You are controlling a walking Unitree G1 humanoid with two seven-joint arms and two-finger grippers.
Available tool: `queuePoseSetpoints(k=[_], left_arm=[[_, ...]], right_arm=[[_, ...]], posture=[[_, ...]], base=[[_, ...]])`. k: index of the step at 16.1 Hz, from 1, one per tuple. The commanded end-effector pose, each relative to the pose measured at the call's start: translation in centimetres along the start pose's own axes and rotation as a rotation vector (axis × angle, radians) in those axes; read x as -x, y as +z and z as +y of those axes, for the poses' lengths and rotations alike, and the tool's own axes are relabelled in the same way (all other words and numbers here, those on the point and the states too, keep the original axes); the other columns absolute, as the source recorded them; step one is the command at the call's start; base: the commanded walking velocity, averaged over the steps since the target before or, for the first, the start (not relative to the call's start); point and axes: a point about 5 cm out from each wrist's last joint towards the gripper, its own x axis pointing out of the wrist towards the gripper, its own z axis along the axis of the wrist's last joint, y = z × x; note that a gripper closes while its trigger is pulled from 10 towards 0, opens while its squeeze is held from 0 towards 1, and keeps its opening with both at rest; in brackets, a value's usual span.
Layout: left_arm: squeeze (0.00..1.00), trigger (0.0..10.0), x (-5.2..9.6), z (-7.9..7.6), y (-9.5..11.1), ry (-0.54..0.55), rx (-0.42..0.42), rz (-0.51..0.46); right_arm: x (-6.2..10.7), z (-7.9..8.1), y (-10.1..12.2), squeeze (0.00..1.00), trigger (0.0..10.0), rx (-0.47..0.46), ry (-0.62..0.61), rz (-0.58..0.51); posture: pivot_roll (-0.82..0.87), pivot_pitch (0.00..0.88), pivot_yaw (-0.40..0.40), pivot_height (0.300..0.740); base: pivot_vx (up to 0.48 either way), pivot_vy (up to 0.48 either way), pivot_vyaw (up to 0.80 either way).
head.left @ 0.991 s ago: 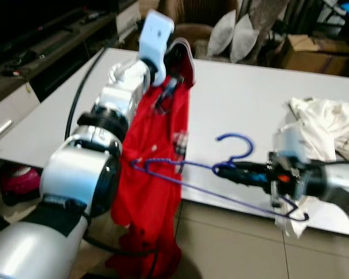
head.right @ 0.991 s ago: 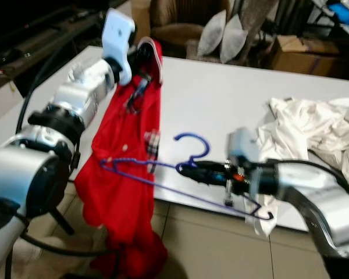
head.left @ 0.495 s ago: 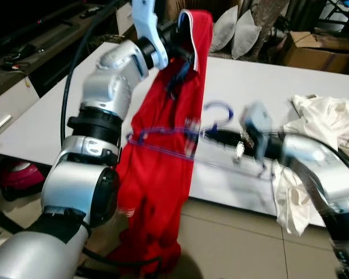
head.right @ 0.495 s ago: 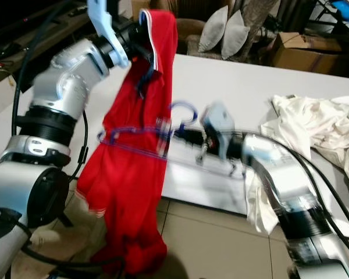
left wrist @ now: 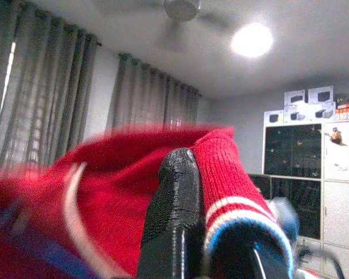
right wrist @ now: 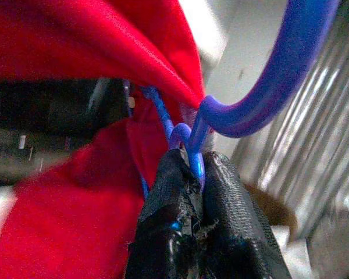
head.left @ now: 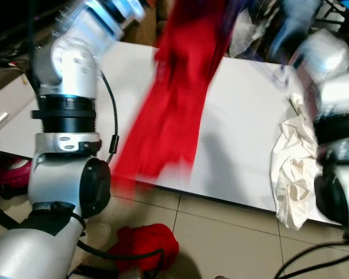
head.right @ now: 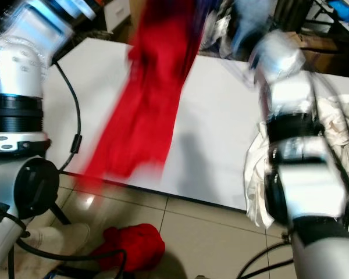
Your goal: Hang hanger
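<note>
Now blue hanger (right wrist: 262,87) neck pinched btwn right gripper (right wrist: 198,174) fingertips.

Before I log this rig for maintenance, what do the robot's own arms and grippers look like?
Both arms are chunky silver segments joined by ribbed black rings, the left arm with a thin black cable looping beside it, the right arm blurred. Each gripper has black, rough-textured fingers: left gripper, right gripper.

White table (head.left: 244,145); tiled floor (head.left: 221,238); grey curtains (left wrist: 52,104); ceiling light (left wrist: 252,39)

table (head.left: 244,145): bare middle, open | red shirt (head.left: 174,116): hangs across left half | white clothes (head.left: 291,174): block right edge
</note>
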Motion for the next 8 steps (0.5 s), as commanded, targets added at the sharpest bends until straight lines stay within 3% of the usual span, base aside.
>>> queuePoseSetpoints(k=[1, 3, 4, 6, 8], left_arm=[[0.0, 10.0, 0.1, -0.2, 0.6, -0.002, -0.007, -0.012], [0.0, 10.0, 0.7, 0.0, 0.2, 0.038, -0.003, 0.002], [0.0, 10.0, 1.1, 0.2, -0.5, 0.07, -0.001, 0.023], [0.0, 10.0, 1.5, 0.5, -1.5, 0.111, -0.016, 0.061], [0.0, 10.0, 2.9, 1.5, -4.5, 0.229, -0.072, 0.193]], right_arm=[[-0.2, -0.4, 1.0, 0.0, 10.0, -0.013, -0.001, -0.066], [-0.2, 1.0, -0.7, 0.0, 10.0, 0.017, 0.08, -0.019], [0.3, 2.4, -3.1, 0.0, 10.0, -0.008, 0.158, 0.042], [1.6, 4.0, -5.7, 0.0, 10.0, 0.0, 0.245, 0.115], [4.7, 6.5, -9.6, 0.0, 10.0, 0.016, 0.406, 0.233]], posture=[[-0.16, 0.0, -0.019, 0.74], [-0.16, 0.0, -0.022, 0.74], [-0.16, 0.0, -0.021, 0.74], [-0.16, 0.0, -0.018, 0.74], [-0.17, 0.0, -0.01, 0.74]], base=[[0.0, 0.0, 0.0], [0.0, 0.0, 0.0], [0.0, 0.0, 0.0], [0.0, 0.0, 0.0], [0.0, 0.0, 0.0]])
